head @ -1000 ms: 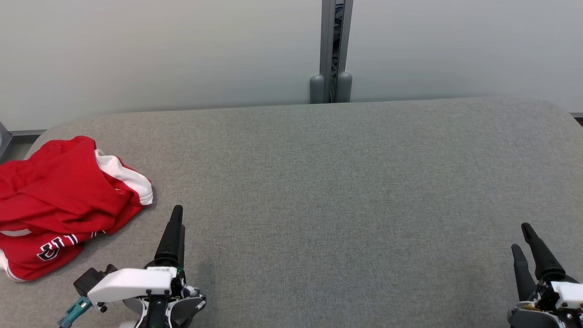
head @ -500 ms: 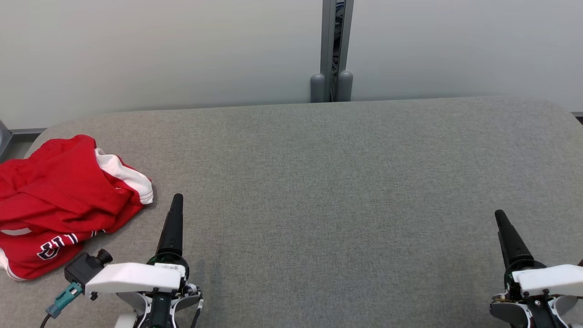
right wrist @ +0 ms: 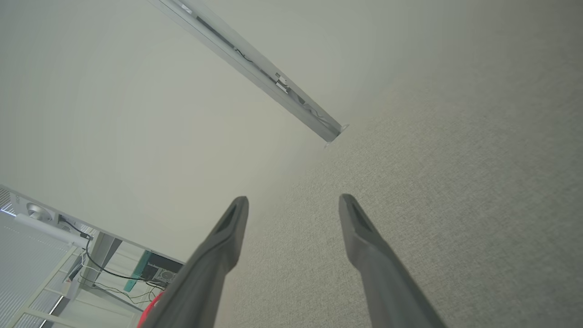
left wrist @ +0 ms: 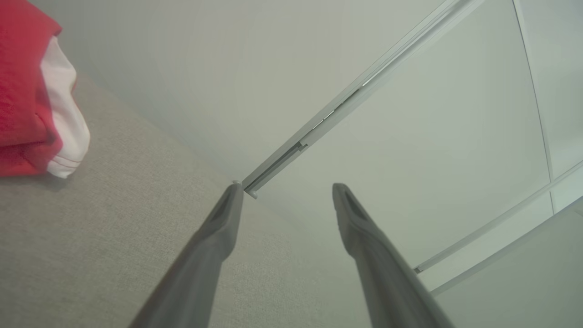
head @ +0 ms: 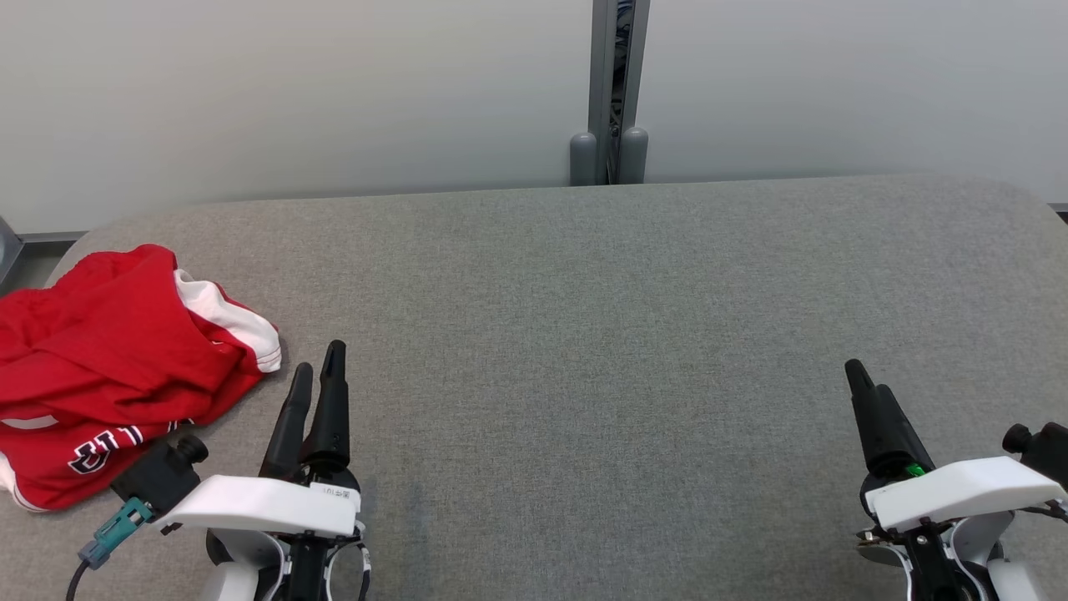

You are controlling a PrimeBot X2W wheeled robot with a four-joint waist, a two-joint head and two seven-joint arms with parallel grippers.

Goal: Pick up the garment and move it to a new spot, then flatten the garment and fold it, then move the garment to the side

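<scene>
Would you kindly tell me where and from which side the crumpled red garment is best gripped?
Probably the white-trimmed edge of the garment, which sticks out raised toward the open left end effector; approach from that side, low over the table.

We see the jersey [head: 108,376] lying on the padded table [head: 584,317], just left of our left gripper [head: 319,357] and apart from its fingertips. Our right gripper [head: 863,380] is well apart to the right, above the table's near edge. Ahead of both grippers, behind the table's far edge, stands the wall [head: 292,92]. An upright post [head: 609,92] stands against it, roughly midway between them.
</scene>
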